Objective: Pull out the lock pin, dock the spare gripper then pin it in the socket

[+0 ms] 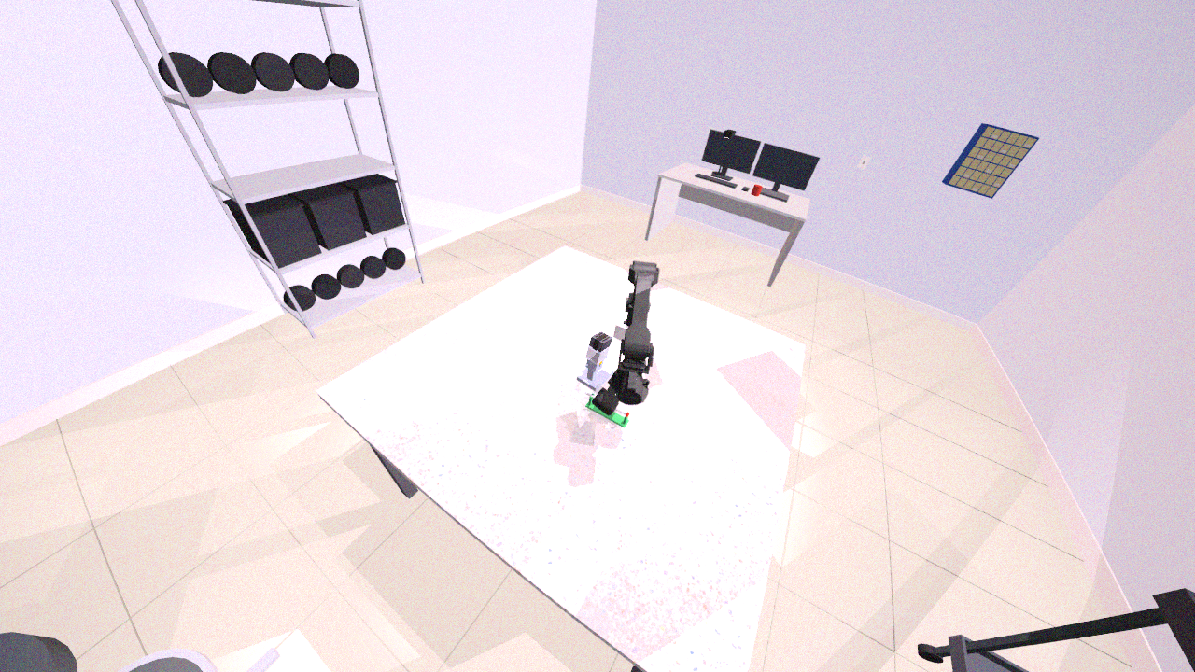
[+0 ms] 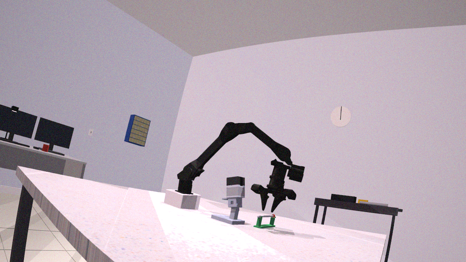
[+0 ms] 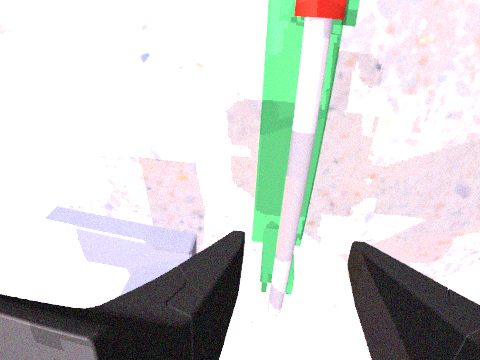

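A white lock pin [image 3: 303, 140] [image 2: 265, 216] with a red head [image 3: 320, 6] [image 2: 273, 215] lies on a green cradle [image 3: 275, 107] [image 2: 264, 225] [image 1: 601, 413] on the table. My gripper [image 3: 296, 248] [image 2: 268, 207] is open and empty. It points straight down and hangs a short way above the pin, with one finger on each side of the pin's plain end. The grey mount [image 2: 234, 203] [image 1: 593, 364] stands just beside the cradle. The dark spare gripper [image 2: 235, 181] [image 1: 598, 341] sits on top of its socket. A corner of the mount's base [image 3: 120, 234] shows in the wrist view.
The arm's white base block [image 2: 181, 199] stands behind the mount. The white table's near edge [image 2: 65, 224] runs along the front. A desk with monitors [image 1: 735, 196], a shelf rack [image 1: 292, 191] and a black side table [image 2: 355, 203] stand off the table.
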Controlling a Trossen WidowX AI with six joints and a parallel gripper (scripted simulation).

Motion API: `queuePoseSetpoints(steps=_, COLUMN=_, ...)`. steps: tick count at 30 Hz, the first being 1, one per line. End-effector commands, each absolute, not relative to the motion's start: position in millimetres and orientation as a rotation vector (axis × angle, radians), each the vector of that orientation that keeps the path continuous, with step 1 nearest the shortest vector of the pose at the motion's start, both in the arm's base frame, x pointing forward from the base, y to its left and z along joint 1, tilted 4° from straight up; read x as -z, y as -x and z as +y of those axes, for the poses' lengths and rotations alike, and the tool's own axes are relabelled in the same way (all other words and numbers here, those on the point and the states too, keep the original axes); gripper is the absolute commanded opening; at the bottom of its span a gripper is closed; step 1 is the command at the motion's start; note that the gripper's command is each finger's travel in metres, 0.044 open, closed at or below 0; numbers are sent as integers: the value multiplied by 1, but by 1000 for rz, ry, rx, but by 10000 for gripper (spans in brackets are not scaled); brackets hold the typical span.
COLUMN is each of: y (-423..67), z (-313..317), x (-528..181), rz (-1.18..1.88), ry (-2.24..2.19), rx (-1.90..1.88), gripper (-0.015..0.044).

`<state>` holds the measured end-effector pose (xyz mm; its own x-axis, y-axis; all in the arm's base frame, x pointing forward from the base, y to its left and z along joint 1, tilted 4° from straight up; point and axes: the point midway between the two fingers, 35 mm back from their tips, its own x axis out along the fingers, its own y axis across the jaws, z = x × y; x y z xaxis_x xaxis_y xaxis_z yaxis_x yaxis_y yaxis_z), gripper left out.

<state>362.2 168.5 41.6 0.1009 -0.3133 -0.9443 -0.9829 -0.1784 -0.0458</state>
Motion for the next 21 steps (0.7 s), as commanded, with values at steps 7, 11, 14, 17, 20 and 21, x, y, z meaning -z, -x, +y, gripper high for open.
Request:
queuePoseSetpoints(steps=7, y=-363, z=169, x=-24, rz=1297, ry=1611, rx=-1112, gripper=180)
queuePoseSetpoints(steps=11, y=-363, z=169, x=-18, rz=1297, ry=1611, rx=-1112, gripper=180)
queuePoseSetpoints(steps=14, y=-363, z=169, x=-13, rz=1297, ry=1611, rx=-1112, gripper=180)
queuePoseSetpoints(steps=17, y=-363, z=168, x=-8, rz=1297, ry=1611, rx=-1112, gripper=180)
queuePoseSetpoints(steps=20, y=-364, z=168, x=-3, rz=1297, ry=1611, rx=-1112, gripper=180)
queuePoseSetpoints(steps=21, y=-364, z=168, x=-2, rz=1297, ry=1611, rx=-1112, gripper=180)
